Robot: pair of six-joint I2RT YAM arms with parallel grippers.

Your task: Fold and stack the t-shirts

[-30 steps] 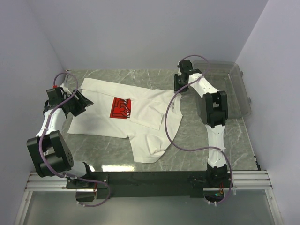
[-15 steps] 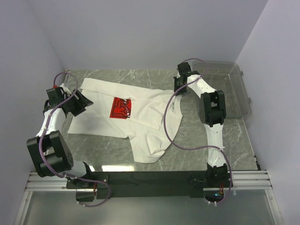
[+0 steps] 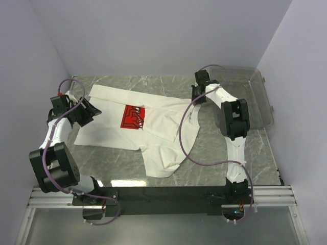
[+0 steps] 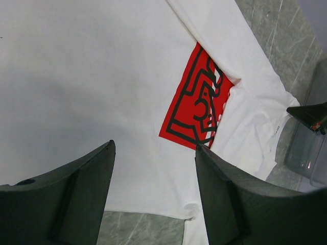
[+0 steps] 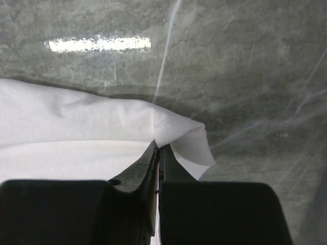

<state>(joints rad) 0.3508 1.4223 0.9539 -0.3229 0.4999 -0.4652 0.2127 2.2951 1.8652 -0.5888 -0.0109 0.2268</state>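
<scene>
The white t-shirt lies spread and partly rumpled on the marble table, its red print facing up, with a fold of cloth covering the print's right edge. My right gripper is at the shirt's far right corner and is shut on that corner; in the right wrist view the jaws pinch a hem of white cloth. My left gripper hovers open over the shirt's left side. In the left wrist view its fingers frame bare cloth and the print, holding nothing.
A clear grey plastic bin stands at the back right, just beyond the right arm, and shows at the edge of the left wrist view. Grey walls close in the table on the left, back and right. Purple cables trail off both arms.
My right gripper has closed on the shirt's right corner. The red print shows slightly more. The left arm has not moved.
</scene>
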